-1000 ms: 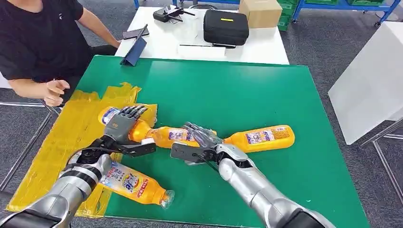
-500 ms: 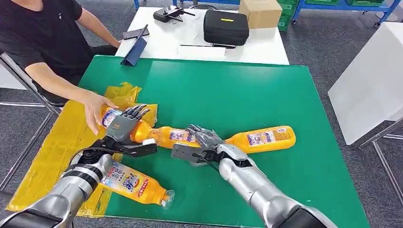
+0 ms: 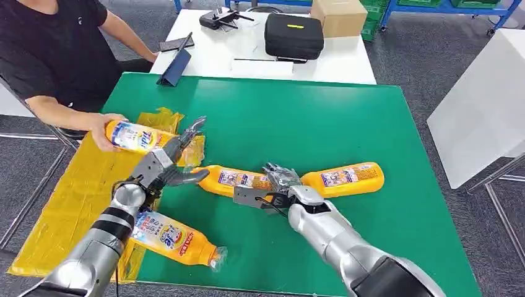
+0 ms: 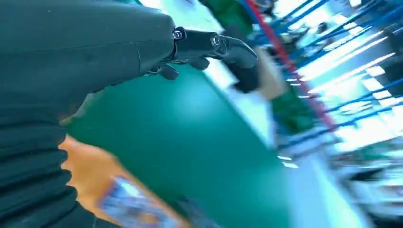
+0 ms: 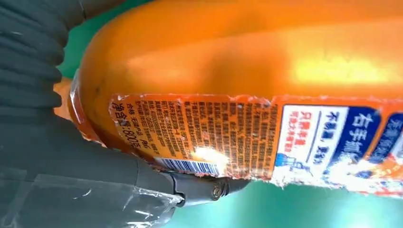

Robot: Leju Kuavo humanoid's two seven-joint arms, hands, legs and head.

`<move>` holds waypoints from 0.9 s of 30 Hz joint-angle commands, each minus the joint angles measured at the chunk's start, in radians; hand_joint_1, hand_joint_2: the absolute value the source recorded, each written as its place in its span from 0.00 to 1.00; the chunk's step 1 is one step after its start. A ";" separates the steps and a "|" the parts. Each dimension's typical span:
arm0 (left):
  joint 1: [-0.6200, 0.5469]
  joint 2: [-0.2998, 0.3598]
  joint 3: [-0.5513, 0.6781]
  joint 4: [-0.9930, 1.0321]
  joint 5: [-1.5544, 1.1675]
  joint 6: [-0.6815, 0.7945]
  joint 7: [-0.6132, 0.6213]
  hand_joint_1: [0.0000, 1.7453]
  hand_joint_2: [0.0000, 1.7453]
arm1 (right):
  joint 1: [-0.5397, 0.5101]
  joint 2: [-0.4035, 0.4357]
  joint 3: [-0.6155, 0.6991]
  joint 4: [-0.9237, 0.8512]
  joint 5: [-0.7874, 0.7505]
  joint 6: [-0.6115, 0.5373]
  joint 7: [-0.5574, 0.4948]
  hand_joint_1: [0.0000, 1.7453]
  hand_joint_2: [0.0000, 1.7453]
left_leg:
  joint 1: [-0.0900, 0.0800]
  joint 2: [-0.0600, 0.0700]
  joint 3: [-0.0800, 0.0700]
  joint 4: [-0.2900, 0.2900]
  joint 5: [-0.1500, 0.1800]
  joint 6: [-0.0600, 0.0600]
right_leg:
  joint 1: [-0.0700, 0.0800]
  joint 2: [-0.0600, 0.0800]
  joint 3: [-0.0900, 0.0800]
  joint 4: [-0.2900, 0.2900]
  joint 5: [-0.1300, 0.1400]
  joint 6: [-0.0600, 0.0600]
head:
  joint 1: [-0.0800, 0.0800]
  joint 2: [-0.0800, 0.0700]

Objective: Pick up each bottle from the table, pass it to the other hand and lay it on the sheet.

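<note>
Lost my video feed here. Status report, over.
Left hand open, holding nothing. Right hand grips the middle bottle on the green mat. Person's hand holds a bottle over the yellow sheet.

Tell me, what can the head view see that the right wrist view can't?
Only the head view shows the whole green table, the yellow sheet, a person's hand holding one orange bottle, another bottle near the front edge, a third on the right, and the left hand with spread fingers. Only the right wrist view shows the small print and barcode on the label. Both show the middle bottle with the right hand on it, on green.
</note>
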 commanded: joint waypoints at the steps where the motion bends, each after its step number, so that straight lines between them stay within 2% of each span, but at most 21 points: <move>1: 0.037 -0.057 0.106 -0.291 0.230 -0.136 0.069 0.00 0.00 | 0.049 0.014 -0.003 0.128 0.037 0.084 0.034 1.00 1.00 | 0.003 -0.002 0.000 0.000 0.001 -0.001 | 0.003 -0.003 0.002 -0.002 0.001 -0.002 | 0.000 0.000; 4: 0.044 -0.057 0.100 -0.304 0.266 -0.137 0.086 0.00 0.00 | 0.058 0.013 -0.016 0.127 0.041 0.082 0.032 1.00 1.00 | 0.002 -0.003 0.007 -0.001 0.001 -0.001 | 0.002 -0.003 0.002 -0.002 0.001 -0.001 | 0.000 0.000; 7: 0.052 -0.057 0.104 -0.300 0.289 -0.147 0.090 0.00 0.00 | 0.057 0.014 -0.020 0.125 0.043 0.084 0.029 1.00 1.00 | 0.002 -0.002 0.007 -0.003 0.002 -0.001 | 0.002 -0.002 -0.002 -0.003 0.002 -0.002 | 0.000 0.000; 14: 0.066 -0.052 0.111 -0.310 0.308 -0.144 0.090 0.00 0.00 | 0.058 0.013 -0.046 0.112 0.034 0.057 0.018 1.00 1.00 | 0.002 -0.002 0.011 -0.002 0.000 -0.001 | 0.001 -0.002 0.002 -0.003 0.000 -0.001 | 0.000 0.000; 16: 0.088 -0.056 0.133 -0.322 0.345 -0.147 0.109 0.00 0.00 | 0.063 0.014 -0.080 0.090 0.017 -0.020 -0.009 1.00 1.00 | 0.002 -0.002 0.011 -0.003 0.001 -0.001 | 0.002 -0.002 0.001 -0.003 0.001 -0.002 | 0.000 0.000; 18: 0.140 -0.061 0.169 -0.363 0.416 -0.147 0.156 0.00 0.00 | 0.070 0.023 -0.135 0.058 -0.011 -0.154 -0.062 1.00 1.00 | 0.002 0.000 0.012 -0.003 0.000 -0.001 | 0.001 0.000 0.002 -0.004 0.001 -0.002 | 0.000 0.000; 21: 0.176 -0.053 0.177 -0.389 0.433 -0.152 0.159 0.00 0.00 | 0.062 0.029 -0.151 0.045 -0.015 -0.163 -0.065 1.00 1.00 | 0.001 0.002 0.011 -0.001 -0.001 -0.001 | 0.001 0.002 0.010 -0.001 0.000 -0.002 | -0.001 0.000; 22: 0.176 -0.053 0.177 -0.389 0.433 -0.152 0.159 0.00 0.00 | 0.062 0.029 -0.151 0.045 -0.015 -0.163 -0.065 1.00 1.00 | 0.001 0.004 0.011 -0.002 -0.001 -0.001 | 0.001 0.003 0.009 -0.001 0.003 -0.005 | 0.000 0.000; 26: 0.169 -0.056 0.174 -0.390 0.433 -0.151 0.160 0.00 0.00 | 0.067 0.027 -0.152 0.044 -0.012 -0.166 -0.066 1.00 1.00 | 0.002 0.002 0.009 -0.001 0.001 -0.001 | 0.002 0.000 0.006 0.000 0.002 -0.004 | 0.000 0.000; 27: 0.169 -0.056 0.174 -0.390 0.433 -0.151 0.160 0.00 0.00 | 0.067 0.027 -0.152 0.044 -0.012 -0.166 -0.066 1.00 1.00 | 0.003 0.001 0.008 -0.001 0.001 -0.001 | 0.002 -0.001 0.000 -0.001 0.002 -0.004 | 0.000 0.000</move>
